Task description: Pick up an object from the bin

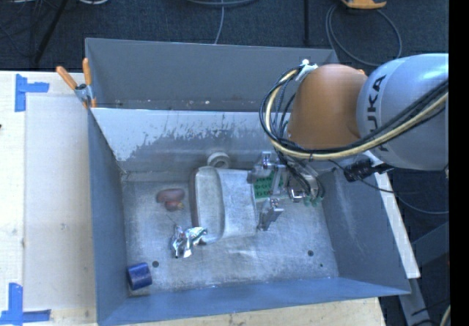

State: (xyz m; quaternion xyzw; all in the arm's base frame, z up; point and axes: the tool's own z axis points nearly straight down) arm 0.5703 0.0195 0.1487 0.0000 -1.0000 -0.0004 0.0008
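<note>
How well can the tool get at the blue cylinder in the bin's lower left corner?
Probably yes, but awkwardly: nothing covers the blue cylinder, yet it sits close to the bin walls, leaving the tool little room.

Arm cut off at picture's right; orange cover hides back right corner of bin; pale round thing half behind clear tray.

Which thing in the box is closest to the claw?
The big pale tub in the middle, right beside the claw. The pink lump, silver foil and blue cap lie farther left.
</note>
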